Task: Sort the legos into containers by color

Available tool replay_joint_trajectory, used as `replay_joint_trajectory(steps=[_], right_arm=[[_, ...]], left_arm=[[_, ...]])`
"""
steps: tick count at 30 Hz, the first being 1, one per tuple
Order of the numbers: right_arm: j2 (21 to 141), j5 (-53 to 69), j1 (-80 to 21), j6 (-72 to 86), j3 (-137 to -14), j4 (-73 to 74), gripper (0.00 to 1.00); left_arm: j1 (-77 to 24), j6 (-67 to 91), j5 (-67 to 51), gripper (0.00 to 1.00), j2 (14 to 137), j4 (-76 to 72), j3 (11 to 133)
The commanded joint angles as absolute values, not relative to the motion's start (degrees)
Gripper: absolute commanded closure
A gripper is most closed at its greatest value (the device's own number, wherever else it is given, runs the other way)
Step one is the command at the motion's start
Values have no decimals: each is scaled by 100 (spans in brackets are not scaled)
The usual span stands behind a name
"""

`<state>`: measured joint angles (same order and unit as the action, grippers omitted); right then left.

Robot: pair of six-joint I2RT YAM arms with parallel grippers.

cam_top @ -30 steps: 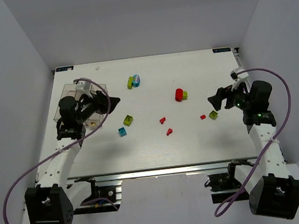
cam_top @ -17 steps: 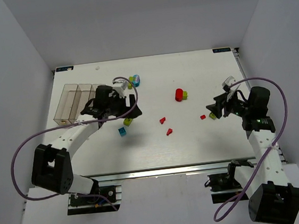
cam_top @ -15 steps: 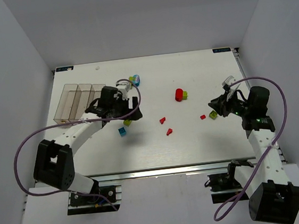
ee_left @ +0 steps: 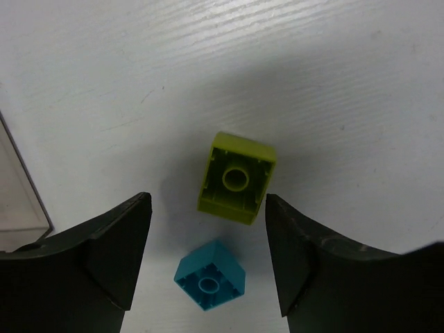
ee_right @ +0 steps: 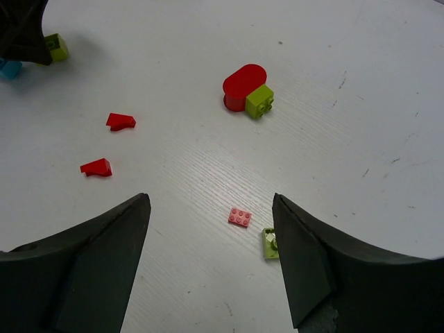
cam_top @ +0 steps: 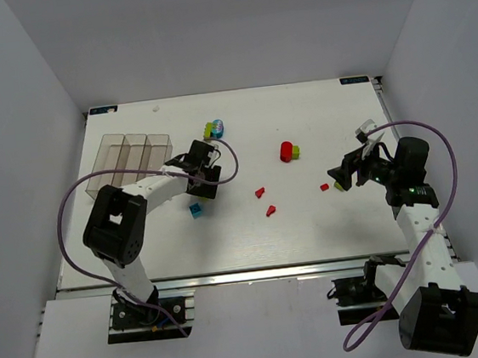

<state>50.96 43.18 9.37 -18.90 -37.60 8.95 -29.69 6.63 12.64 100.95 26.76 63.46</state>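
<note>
My left gripper [cam_top: 202, 185] is open and empty, low over a lime brick [ee_left: 236, 178] that lies between its fingertips, with a cyan brick [ee_left: 209, 275] just nearer the wrist. The cyan brick [cam_top: 196, 209] also shows in the top view. The three joined clear containers [cam_top: 130, 156] stand to the left; one corner [ee_left: 21, 201] shows in the left wrist view. My right gripper [cam_top: 342, 175] is open and empty, above a small red plate [ee_right: 240, 217] and a lime brick [ee_right: 270, 244].
A red cylinder [cam_top: 286, 151] with a lime brick [ee_right: 259, 101] against it lies mid-table. Two red bits [cam_top: 259, 192] [cam_top: 270, 211] lie between the arms. A green-and-blue stack [cam_top: 214, 128] sits near the back. The table's right edge [cam_top: 385, 129] is close to the right arm.
My left arm has turned and come down and now sits over the lime and cyan bricks. My right gripper has shifted slightly left towards the red plate.
</note>
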Motion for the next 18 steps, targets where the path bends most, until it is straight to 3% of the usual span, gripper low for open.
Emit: replay_joint_trajectory(steps=[1,5,6,8,12,15,18], right_arm=[[5054,4245,923,-1951,-3946,835,24],[5036,4184,932,-2021,-3946,870,24],[5027,4166,940,-2030,-3938,870,24],[5010,4140,949,-2048,-3937,861,24],[4992,4113,940,-2065,-3946,870,24],[4992,4113,940,-2065,-3946,870,23],[4966,4104,949,-2083,-3929,870,24]], left_arm=[[-2997,492,1372,26,10107,2646,6767],[-2997,492,1143,43,10336,2663,6969],[-2997,492,1125,56,10406,2672,7005],[-2997,510,1090,66,10450,2716,7022],[-2997,518,1028,74,10433,2716,6961],[-2883,597,993,86,10380,2725,6978],[-2831,694,1089,88,10161,2672,6987]])
